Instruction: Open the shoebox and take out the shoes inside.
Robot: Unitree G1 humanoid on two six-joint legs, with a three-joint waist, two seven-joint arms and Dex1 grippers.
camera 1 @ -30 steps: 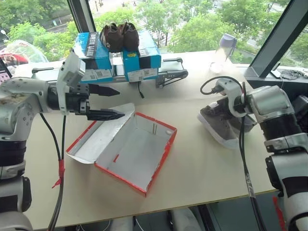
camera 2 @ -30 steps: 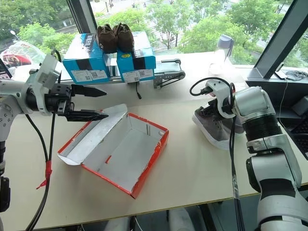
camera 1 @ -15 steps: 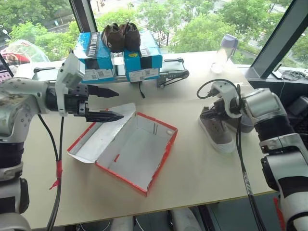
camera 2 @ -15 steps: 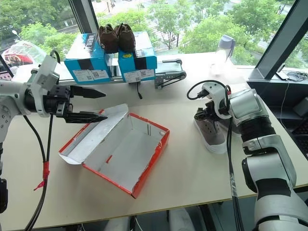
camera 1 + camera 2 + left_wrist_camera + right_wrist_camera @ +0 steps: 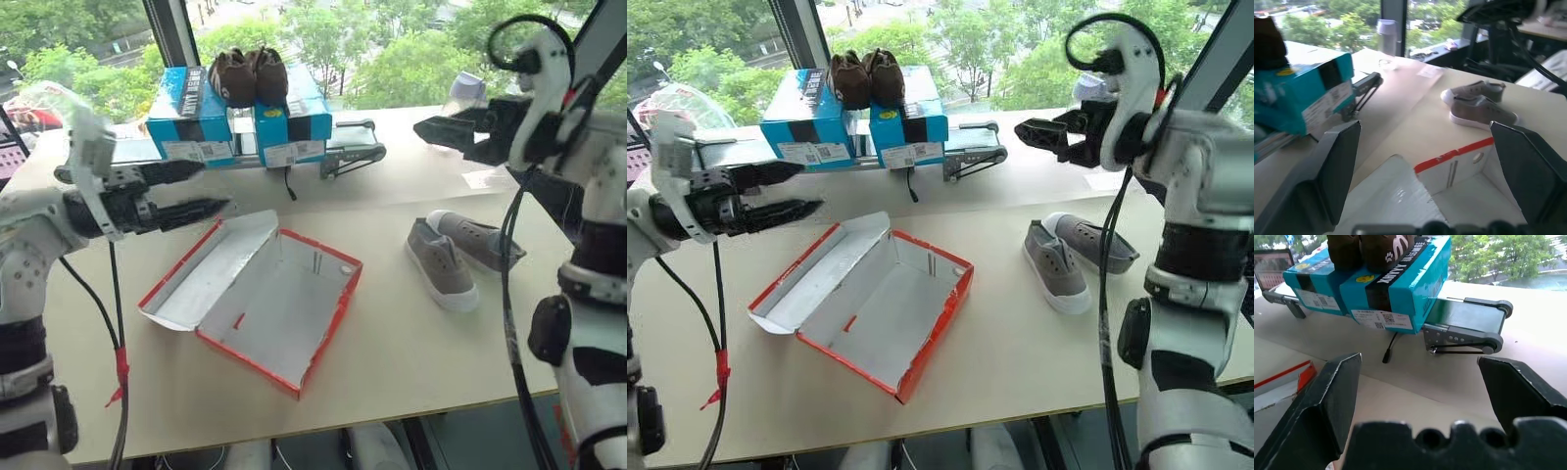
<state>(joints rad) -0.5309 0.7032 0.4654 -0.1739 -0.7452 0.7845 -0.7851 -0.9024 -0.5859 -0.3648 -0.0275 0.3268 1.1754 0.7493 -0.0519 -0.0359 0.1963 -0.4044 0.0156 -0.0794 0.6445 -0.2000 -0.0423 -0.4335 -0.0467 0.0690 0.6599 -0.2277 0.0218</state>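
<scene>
The red shoebox [image 5: 331, 328] lies open in the middle of the table, white inside and with nothing in it. Its lid [image 5: 208, 272] is folded flat to the left. Both grey shoes [image 5: 443, 267] [image 5: 478, 240] rest side by side on the table right of the box, with nothing holding them. My left gripper [image 5: 214, 186] is open and level above the table, just left of the lid and pointing right. High above the shoes, my right gripper [image 5: 1038, 139] is open and points left. The left wrist view shows the shoes [image 5: 1476, 100] beyond the box's red edge [image 5: 1459, 149].
Two blue boxes [image 5: 196, 113] with dark brown fuzzy shoes [image 5: 247, 73] on top stand at the back by the window. A small conveyor belt [image 5: 1469, 323] sits under them. A clear bottle [image 5: 460, 98] stands at the back right. The table's front edge runs close below the box.
My right gripper opened, let go of the grey shoe and rose well above the pair. My left gripper swung left, off the lid.
</scene>
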